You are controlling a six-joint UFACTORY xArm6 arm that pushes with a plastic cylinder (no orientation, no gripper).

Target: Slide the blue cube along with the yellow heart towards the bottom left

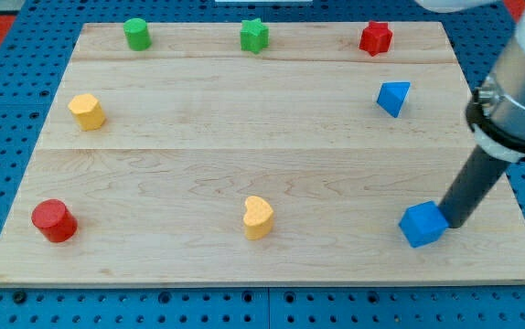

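Observation:
The blue cube (423,225) sits near the board's bottom right corner. The yellow heart (258,217) stands at the bottom middle, well to the cube's left. My tip (452,222) is at the cube's right side, touching or nearly touching it. The dark rod rises up and to the right from there.
A red cylinder (54,220) is at the bottom left. A yellow block (87,111) is at the left. A green cylinder (136,34), a green star (254,36) and a red star (375,38) line the top. A blue triangular block (392,97) is at the right. The wooden board (244,128) lies on a blue pegboard.

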